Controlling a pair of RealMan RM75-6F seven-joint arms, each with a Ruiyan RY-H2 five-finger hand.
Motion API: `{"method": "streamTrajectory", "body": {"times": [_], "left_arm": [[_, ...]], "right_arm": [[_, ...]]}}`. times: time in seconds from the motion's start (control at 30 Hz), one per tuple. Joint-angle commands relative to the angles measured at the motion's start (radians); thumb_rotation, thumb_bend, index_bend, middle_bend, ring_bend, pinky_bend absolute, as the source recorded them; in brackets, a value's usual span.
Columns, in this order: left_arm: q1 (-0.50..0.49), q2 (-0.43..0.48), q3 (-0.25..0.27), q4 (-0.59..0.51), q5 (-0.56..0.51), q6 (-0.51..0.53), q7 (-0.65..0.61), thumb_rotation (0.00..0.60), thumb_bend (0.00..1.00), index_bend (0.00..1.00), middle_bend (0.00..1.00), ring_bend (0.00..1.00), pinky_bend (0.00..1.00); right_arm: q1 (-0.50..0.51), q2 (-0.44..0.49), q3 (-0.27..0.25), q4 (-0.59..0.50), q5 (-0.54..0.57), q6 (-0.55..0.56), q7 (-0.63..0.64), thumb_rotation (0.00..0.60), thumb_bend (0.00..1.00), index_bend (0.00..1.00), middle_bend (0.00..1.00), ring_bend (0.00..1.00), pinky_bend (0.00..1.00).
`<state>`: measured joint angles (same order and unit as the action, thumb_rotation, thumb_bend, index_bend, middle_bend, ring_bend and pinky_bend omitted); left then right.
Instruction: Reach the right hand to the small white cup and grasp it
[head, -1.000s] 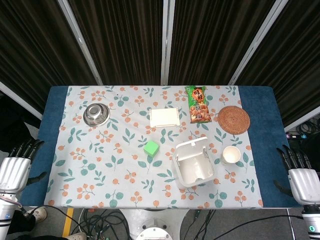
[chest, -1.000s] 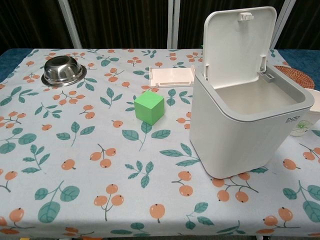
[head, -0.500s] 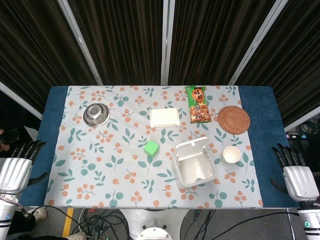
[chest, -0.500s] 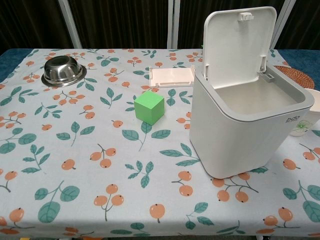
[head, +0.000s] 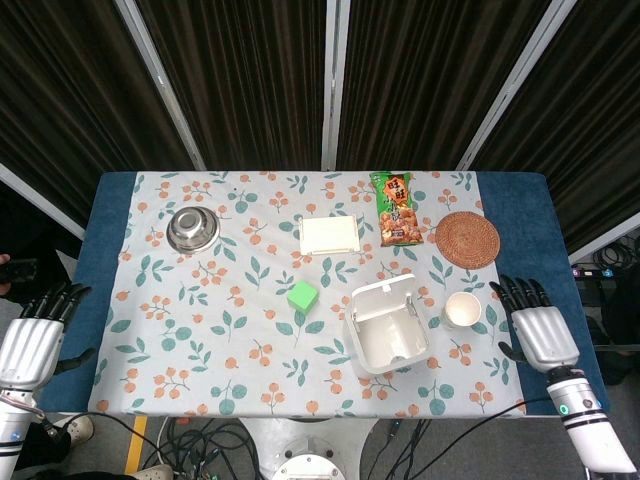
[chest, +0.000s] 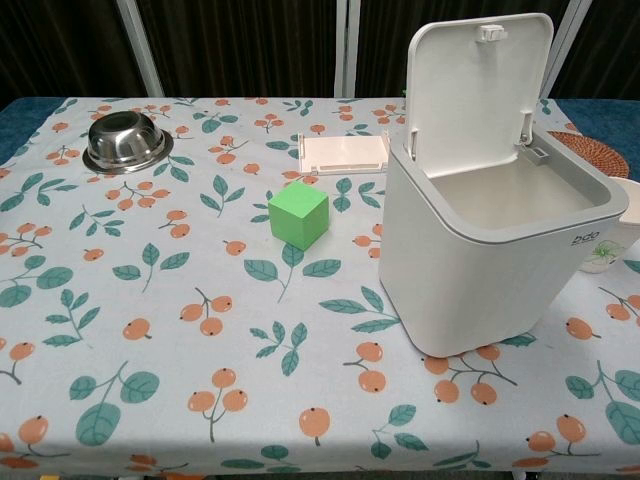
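The small white cup (head: 463, 310) stands upright on the floral cloth, just right of the white bin (head: 389, 325). In the chest view only a sliver of the cup (chest: 615, 240) shows past the bin (chest: 490, 250). My right hand (head: 535, 325) hovers over the table's blue right edge, a short way right of the cup, fingers spread and empty, not touching it. Beyond the table's front left corner hangs my left hand (head: 35, 338), open and empty. Neither hand shows in the chest view.
The bin's lid stands open beside the cup. A green cube (head: 302, 296), flat white box (head: 329, 234), steel bowl (head: 192, 229), snack bag (head: 397, 208) and woven coaster (head: 467, 239) lie farther off on the cloth.
My right hand has moved left and forward from beyond the table's right edge to over that edge, closer to the cup. The left hand and the objects are still.
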<state>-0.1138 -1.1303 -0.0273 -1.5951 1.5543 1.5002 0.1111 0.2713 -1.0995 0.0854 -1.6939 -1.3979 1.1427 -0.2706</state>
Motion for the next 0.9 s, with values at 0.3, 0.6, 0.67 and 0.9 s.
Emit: {"method": "streamTrajectory", "body": {"times": [0.3, 0.6, 0.67, 0.9], "left_arm": [[-0.004, -0.002, -0.001, 0.002, 0.0, -0.004, 0.0, 0.6, 0.03, 0.16, 0.16, 0.09, 0.19], [-0.001, -0.003, 0.001, 0.011, -0.004, -0.006, -0.009, 0.6, 0.03, 0.16, 0.16, 0.09, 0.19], [-0.001, -0.004, 0.001, 0.013, -0.005, -0.007, -0.011, 0.6, 0.03, 0.16, 0.16, 0.09, 0.19], [-0.001, -0.008, 0.005, 0.019, -0.012, -0.018, -0.014, 0.6, 0.03, 0.17, 0.16, 0.09, 0.19]], "right_arm": [[0.132, -0.101, 0.024, 0.029, 0.101, -0.157, -0.081, 0.6, 0.12, 0.0, 0.0, 0.0, 0.0], [0.176, -0.14, 0.017, 0.036, 0.174, -0.19, -0.148, 0.6, 0.14, 0.0, 0.0, 0.0, 0.03], [0.179, -0.145, 0.013, 0.037, 0.186, -0.187, -0.158, 0.6, 0.16, 0.0, 0.0, 0.0, 0.07], [0.194, -0.153, -0.004, 0.034, 0.229, -0.197, -0.191, 0.6, 0.19, 0.0, 0.0, 0.0, 0.22]]}}
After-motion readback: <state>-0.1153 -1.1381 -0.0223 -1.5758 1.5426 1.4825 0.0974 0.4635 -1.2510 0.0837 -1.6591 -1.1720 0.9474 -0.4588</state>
